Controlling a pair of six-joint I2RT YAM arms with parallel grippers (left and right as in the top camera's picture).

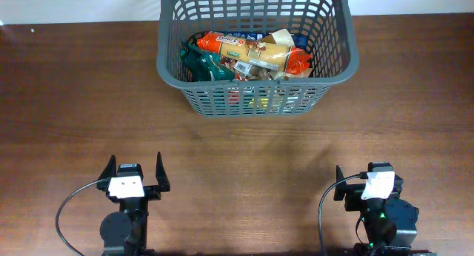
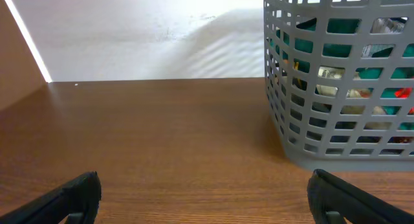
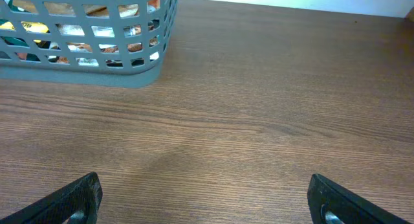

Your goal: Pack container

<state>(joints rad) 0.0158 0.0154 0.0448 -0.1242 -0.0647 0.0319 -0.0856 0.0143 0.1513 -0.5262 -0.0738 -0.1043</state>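
Observation:
The dark grey container [image 1: 337, 60] stands at the far middle of the table. It holds several grocery packets, with a long orange and tan packet on top and a teal packet [image 1: 201, 64] at its left. It shows at the right of the left wrist view [image 2: 284, 107] and at the top left of the right wrist view [image 3: 152, 65]. My left gripper [image 1: 135, 169] is open and empty near the front left edge; its fingers [image 2: 204, 191] hold nothing. My right gripper [image 1: 366, 183] is open and empty at the front right; its fingers [image 3: 204, 195] hold nothing.
The brown wooden table [image 1: 81, 100] spreads between the grippers and the basket. A white wall [image 2: 142, 36] runs behind the table's far edge. Black cables [image 1: 63, 211] loop beside each arm base.

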